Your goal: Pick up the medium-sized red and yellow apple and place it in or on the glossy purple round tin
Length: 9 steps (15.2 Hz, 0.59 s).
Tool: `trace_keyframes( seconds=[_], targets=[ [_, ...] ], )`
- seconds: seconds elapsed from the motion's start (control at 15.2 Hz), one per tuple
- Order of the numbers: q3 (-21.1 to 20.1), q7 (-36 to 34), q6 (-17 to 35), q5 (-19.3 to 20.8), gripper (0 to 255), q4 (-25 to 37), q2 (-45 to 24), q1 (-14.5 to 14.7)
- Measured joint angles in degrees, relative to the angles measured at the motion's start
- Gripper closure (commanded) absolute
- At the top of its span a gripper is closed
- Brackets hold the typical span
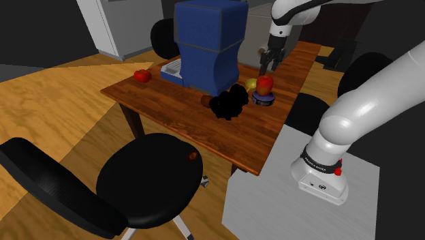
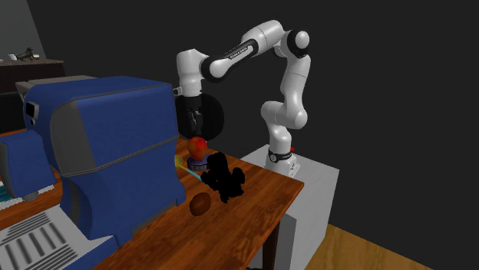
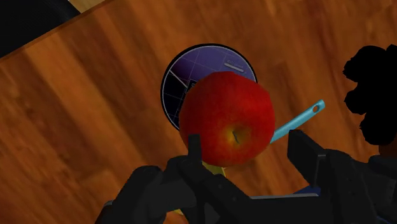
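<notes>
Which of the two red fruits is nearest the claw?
The red and yellow apple on the purple tin, directly below the claw; the other red fruit sits beyond the blue machine.

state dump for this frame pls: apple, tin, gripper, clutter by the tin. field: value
apple: red with a yellow patch, resting on top of the tin
tin: purple, round, on the wooden table
gripper: just above the apple
fingers: apart, not clasping the apple
held: nothing
nearby: black shape, light blue handle, yellow item
task state: placement looks done
</notes>
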<state>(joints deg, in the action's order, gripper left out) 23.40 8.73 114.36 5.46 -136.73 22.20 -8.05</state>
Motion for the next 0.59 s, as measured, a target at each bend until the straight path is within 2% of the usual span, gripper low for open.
trace_keyframes(
  seconds=[0.26,0.59],
  targets=[
    [0.00,0.00,0.00,0.00,0,0.00,0.00,0.00],
    [-0.65,-0.17,-6.88,-0.01,0,5.69,1.34,0.00]
  ],
)
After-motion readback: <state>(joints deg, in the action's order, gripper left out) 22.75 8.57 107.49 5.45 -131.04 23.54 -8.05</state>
